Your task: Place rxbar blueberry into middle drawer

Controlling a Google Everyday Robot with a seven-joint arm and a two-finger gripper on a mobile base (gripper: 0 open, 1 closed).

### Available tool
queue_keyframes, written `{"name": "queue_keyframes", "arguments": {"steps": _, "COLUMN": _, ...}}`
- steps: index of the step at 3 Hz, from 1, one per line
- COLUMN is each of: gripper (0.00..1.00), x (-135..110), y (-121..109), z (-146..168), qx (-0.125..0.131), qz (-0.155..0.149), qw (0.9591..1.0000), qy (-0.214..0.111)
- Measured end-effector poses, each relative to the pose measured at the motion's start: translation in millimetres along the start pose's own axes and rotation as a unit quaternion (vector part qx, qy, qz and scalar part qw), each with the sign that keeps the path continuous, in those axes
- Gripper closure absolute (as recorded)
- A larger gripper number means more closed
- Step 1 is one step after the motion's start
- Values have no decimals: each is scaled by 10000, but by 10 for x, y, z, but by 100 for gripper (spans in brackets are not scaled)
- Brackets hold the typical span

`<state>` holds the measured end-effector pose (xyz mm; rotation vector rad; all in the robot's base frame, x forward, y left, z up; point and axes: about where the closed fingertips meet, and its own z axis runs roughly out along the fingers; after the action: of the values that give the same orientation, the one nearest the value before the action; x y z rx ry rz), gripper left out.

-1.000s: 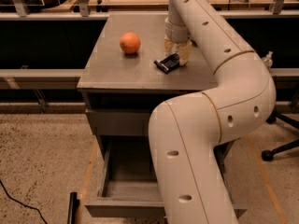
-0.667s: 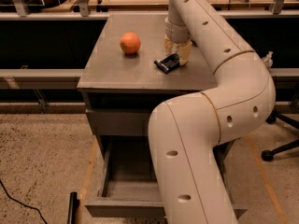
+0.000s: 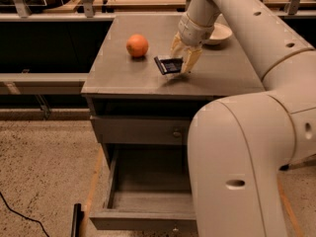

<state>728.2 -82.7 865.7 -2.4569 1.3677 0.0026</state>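
Observation:
The rxbar blueberry (image 3: 167,65), a small flat bar in a dark navy wrapper, is tilted just above the grey cabinet top (image 3: 123,78), near its middle. My gripper (image 3: 183,62) comes down from above and is shut on the bar's right end, so the rest of the bar sticks out to the left. The middle drawer (image 3: 148,220) is the lower grey drawer. It is pulled open below the cabinet front, and its inside shows bare. My arm hides its right part.
A round orange fruit (image 3: 137,45) sits on the cabinet top left of the bar. A white bowl (image 3: 220,32) stands at the back right. The upper drawer (image 3: 138,130) is closed. My large arm fills the right foreground. A black cable (image 3: 19,214) lies on the floor.
The bar has shifted slightly left and tipped up off the cabinet top in my gripper. My arm has swung aside, and the white bowl now shows.

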Motion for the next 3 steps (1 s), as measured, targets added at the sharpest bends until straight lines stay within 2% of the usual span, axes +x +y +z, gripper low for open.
{"name": "queue_keyframes", "arguments": {"steps": 1, "gripper": 100, "x": -334, "y": 155, "z": -211, "qx": 372, "qz": 613, "qw": 9961, "qy": -524}}
{"name": "queue_keyframes", "arguments": {"steps": 2, "gripper": 100, "x": -650, "y": 390, "z": -185, "qx": 410, "qz": 1160, "qw": 9880, "qy": -934}}
{"name": "queue_keyframes", "arguments": {"steps": 3, "gripper": 100, "x": -955, "y": 711, "z": -10, "qx": 229, "qz": 1681, "qw": 9772, "qy": -1280}}
